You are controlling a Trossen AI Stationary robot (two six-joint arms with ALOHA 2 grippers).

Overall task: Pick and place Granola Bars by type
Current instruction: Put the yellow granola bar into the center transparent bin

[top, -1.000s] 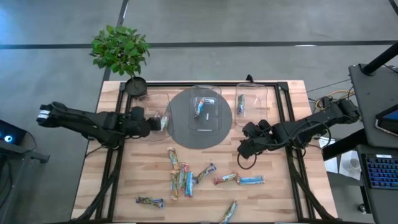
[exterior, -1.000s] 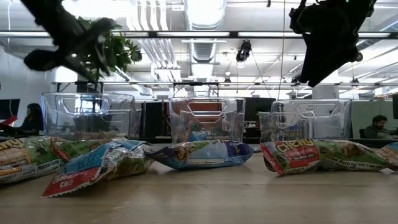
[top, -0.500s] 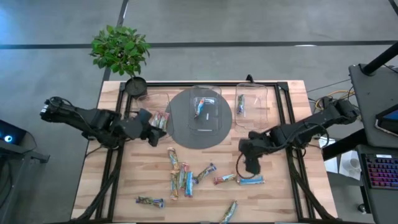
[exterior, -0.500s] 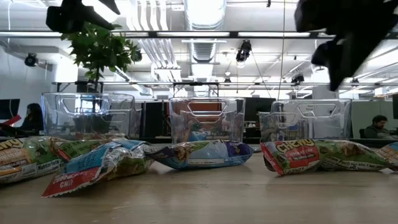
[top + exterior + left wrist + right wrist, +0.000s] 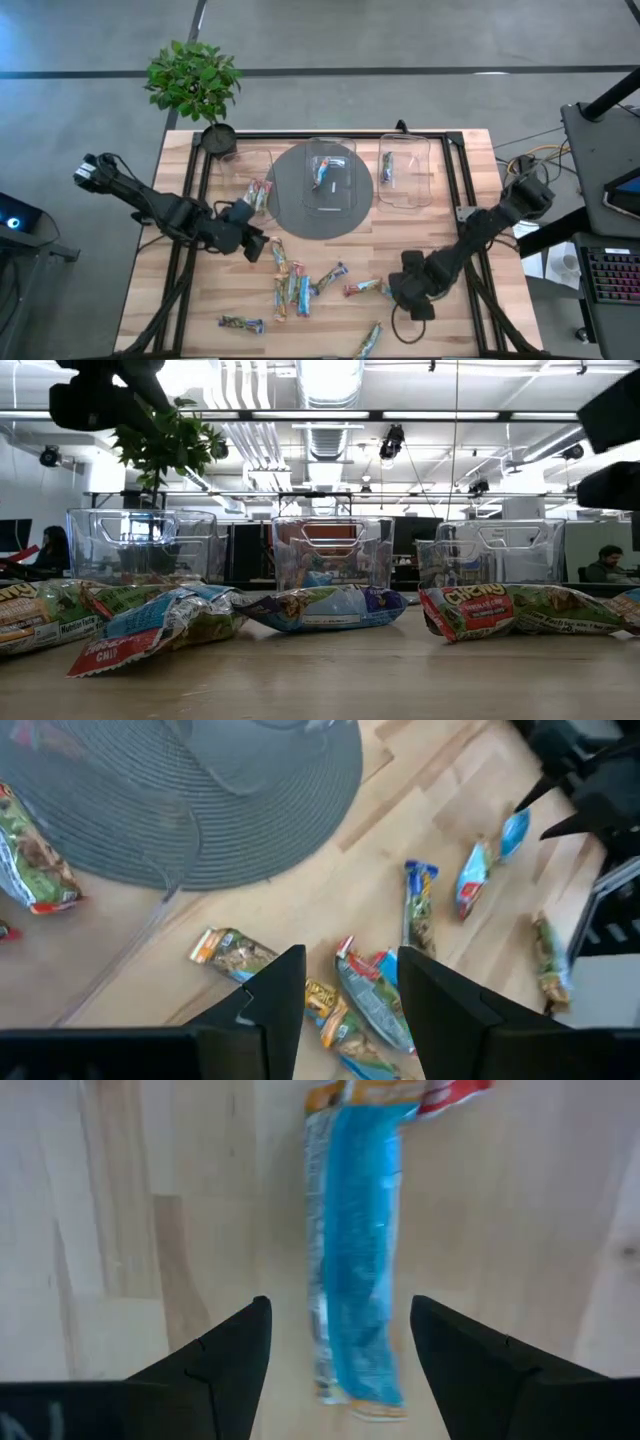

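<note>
Several granola bars lie flat on the wooden table's near half, among them a cluster [image 5: 290,285] and a blue bar [image 5: 355,1250]. More bars lie in the three clear bins: left [image 5: 258,192], middle [image 5: 330,172], right [image 5: 387,168]. My left gripper [image 5: 262,245] is open and empty above the far end of the cluster; in the left wrist view [image 5: 345,990] bars show between its fingers, farther down. My right gripper [image 5: 408,297] is open and points down over the blue bar; in the right wrist view [image 5: 340,1350] its fingers stand on either side of the bar, along its length, without touching it.
A round grey mat [image 5: 290,205] lies under the middle bin. A potted plant [image 5: 195,80] stands at the far left corner. A red-orange bar [image 5: 362,287] lies just left of the blue one. Bare wood shows at the near left and the right edge.
My left gripper has drawn back from the left bin, leaving a bar in it, and gone toward the near edge over the cluster. My right gripper has gone from beside the right bin toward the near edge and down over the blue bar.
</note>
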